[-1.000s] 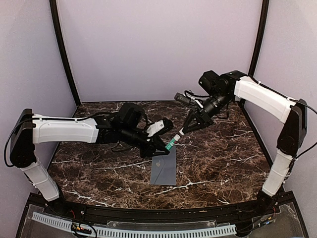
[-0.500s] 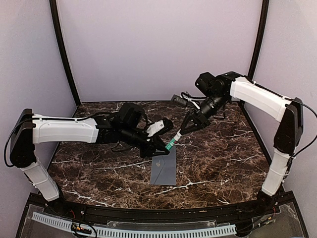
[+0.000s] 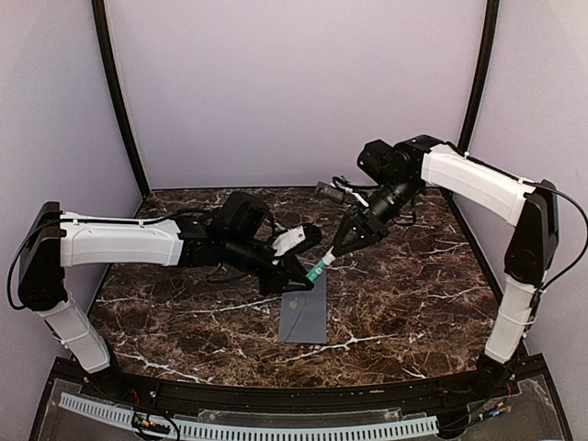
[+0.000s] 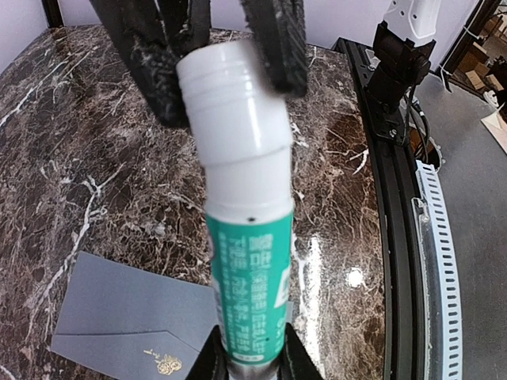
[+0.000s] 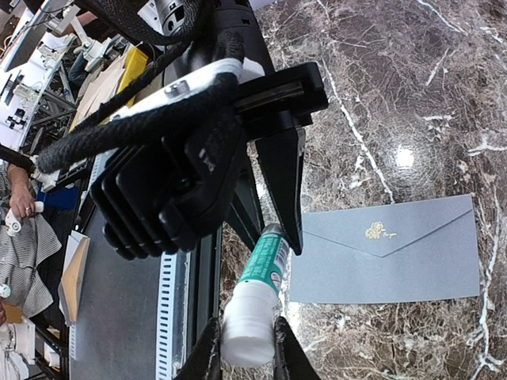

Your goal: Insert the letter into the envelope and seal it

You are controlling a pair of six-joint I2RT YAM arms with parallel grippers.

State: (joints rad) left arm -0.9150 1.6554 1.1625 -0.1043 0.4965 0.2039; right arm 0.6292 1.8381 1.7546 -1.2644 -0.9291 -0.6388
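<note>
- Marble table (image 3: 413, 294): dark brown with white veins, carries everything in view.
- Left arm (image 3: 119, 241): reaches from the left edge across to the table's centre.
- Right arm (image 3: 469, 179): comes in from the right rear and angles down toward the same spot, so the two wrists nearly meet.
- Envelope (image 3: 305, 314): slate grey-blue, lying flat on the marble at centre, on the near side of both grippers. Its flap is folded down to a V. In the top view its far end sits right under the held stick; nothing grips it.
- Left gripper (image 4: 249, 360): clamped on the teal lower end of the glue stick (image 4: 247, 293), one finger on each side.
- Right gripper (image 5: 244, 356): closed on the opposite, white end of the same stick. Its black fingers (image 4: 277, 39) flank that end in the left wrist view.
- The stick spans the gap between the two grippers, tilted, and is held in the air off the table.
- White cap (image 4: 234, 103): stepped, seated on the teal body, no gap visible.
- Gold emblem (image 5: 377, 231): small, on the flap near its tip.
</note>
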